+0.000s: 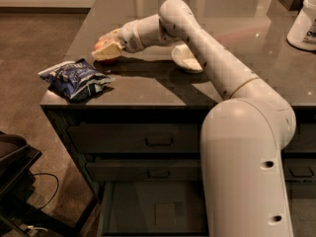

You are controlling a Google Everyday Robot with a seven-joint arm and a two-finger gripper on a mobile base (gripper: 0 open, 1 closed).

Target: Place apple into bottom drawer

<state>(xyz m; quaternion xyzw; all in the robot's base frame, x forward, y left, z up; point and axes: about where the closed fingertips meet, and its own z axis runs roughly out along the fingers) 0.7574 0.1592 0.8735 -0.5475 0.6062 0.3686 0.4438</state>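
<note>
Reaching leftward over a dark grey counter (pixel 148 85), a white robot arm (pixel 222 78) stretches from its bulky base at the lower right to the counter's left part. At its end the gripper (pixel 102 49) is clamped around the apple (pixel 105 42), with one cream-coloured finger on the near side of the fruit. Only small reddish-orange patches of the apple show above and below that finger. The apple is near the left edge of the counter, and a dark shadow lies on the surface under it; whether it touches the counter cannot be told.

Nearer the front left corner of the counter lies a crumpled blue snack bag (pixel 74 78), apart from the gripper. A white bowl (pixel 186 59) sits towards the middle of the counter, partly hidden behind the arm. A white container (pixel 303 21) stands at the far right edge of the view.

Below the counter, two closed drawer fronts (pixel 145 139) with dark handles are stacked one above the other. Under them the bottom drawer (pixel 133 206) is pulled open, showing a flat grey floor with a faint square mark; the arm's base covers its right side. A dark object (pixel 15 157) with a cable stands on the brown floor at the lower left.
</note>
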